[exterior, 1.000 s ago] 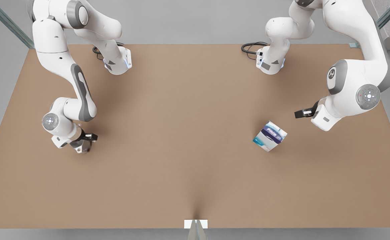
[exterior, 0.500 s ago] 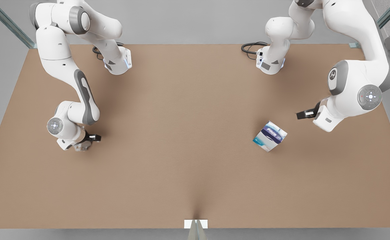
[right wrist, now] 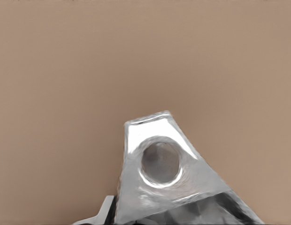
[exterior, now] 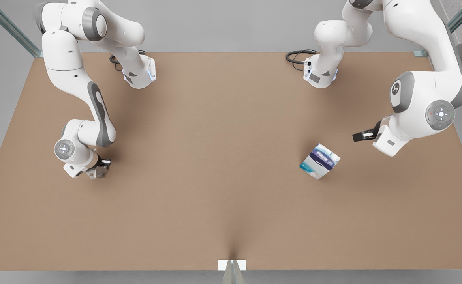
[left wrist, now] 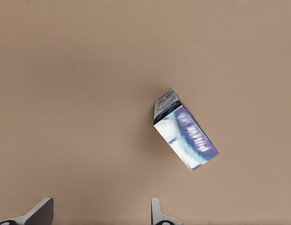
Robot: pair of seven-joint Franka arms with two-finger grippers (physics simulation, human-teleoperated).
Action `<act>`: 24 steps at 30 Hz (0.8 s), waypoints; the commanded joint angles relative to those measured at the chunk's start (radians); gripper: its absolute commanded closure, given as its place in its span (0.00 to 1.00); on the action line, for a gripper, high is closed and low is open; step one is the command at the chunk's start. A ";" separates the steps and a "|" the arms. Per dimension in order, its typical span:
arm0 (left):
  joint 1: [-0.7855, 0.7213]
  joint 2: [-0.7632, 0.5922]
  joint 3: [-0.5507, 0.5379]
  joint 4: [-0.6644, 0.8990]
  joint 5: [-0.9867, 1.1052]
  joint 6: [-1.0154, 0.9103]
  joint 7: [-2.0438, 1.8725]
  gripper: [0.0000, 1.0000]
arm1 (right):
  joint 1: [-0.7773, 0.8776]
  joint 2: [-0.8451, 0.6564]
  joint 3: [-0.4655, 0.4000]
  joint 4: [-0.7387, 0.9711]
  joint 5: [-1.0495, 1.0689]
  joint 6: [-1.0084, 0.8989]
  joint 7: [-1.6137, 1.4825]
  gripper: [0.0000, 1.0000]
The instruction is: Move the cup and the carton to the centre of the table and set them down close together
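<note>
Where the table (exterior: 215,205) runs broad and bare along its near edge in the front view, a small white bracket (exterior: 231,264) sits at that edge's middle. Farther in, on the front view's right, the carton (exterior: 319,161) lies tilted on the brown surface, white with a dark blue band and teal print; the left wrist view shows the carton (left wrist: 185,137) below and ahead of the left gripper (left wrist: 96,213), whose fingers stand well apart. That left gripper (exterior: 363,135) hovers near the carton, not touching it. On the front view's left, at about the same depth, the right gripper (exterior: 101,166) is closed on the cup (exterior: 96,171); the right wrist view shows the shiny faceted cup (right wrist: 169,173) from above, close against one visible finger (right wrist: 101,213). Farthest back, both arm bases and their black cables (exterior: 298,57) stand at the table's rear edge.
</note>
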 commanded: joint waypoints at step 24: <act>-0.052 -0.112 0.024 -0.270 -0.080 0.268 -0.364 0.00 | 0.087 -0.028 0.218 0.274 0.000 -0.248 0.377 0.79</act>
